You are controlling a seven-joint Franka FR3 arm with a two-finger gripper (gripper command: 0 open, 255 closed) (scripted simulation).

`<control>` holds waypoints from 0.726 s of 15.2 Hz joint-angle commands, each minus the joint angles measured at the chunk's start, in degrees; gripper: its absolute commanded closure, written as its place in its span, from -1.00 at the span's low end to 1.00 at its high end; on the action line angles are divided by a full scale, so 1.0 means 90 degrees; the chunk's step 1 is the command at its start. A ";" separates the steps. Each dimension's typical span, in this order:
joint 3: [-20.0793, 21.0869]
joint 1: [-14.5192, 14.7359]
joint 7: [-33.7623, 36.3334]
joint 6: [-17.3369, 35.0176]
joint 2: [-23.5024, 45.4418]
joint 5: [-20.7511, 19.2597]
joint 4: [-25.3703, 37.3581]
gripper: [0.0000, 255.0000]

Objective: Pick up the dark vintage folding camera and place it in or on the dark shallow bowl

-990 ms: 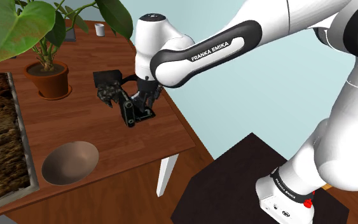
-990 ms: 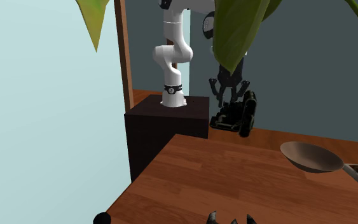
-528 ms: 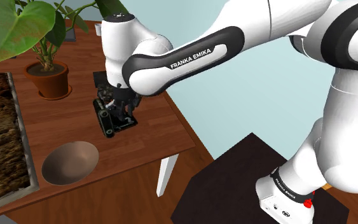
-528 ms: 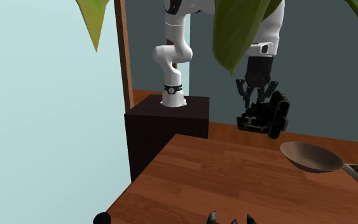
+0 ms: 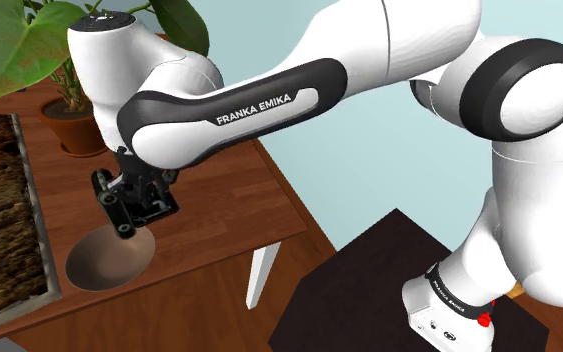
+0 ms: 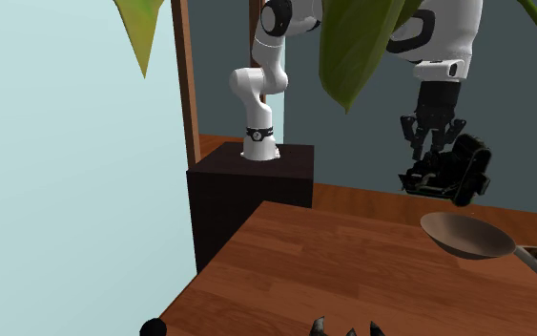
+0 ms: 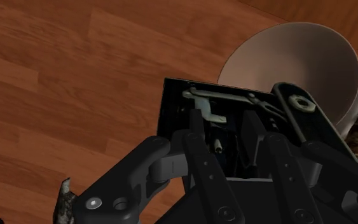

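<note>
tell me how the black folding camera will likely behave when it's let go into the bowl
The black folding camera looks rigid but uneven, with an open flap and thin struts, so it probably lands tilted. The shallow brownish round bowl curves inward, so it may slide toward the middle.

Wooden table (image 5: 231, 195) (white-legged), pale blue wall (image 5: 369, 160), wooden floor (image 5: 189, 312).

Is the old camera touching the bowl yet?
Apart. In the second exterior view the camera hangs above the bowl, with a thin gap showing between them.
</note>
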 commanded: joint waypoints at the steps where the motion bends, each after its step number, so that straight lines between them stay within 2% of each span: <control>1: -0.0013 0.0286 0.0166 -0.0267 0.0400 -0.0072 0.0653 1.00; 6: -0.0102 0.1111 0.0349 -0.1307 0.1736 -0.0203 0.3033 1.00; 11: -0.0125 0.1079 0.0412 -0.0950 0.1820 -0.0236 0.2749 1.00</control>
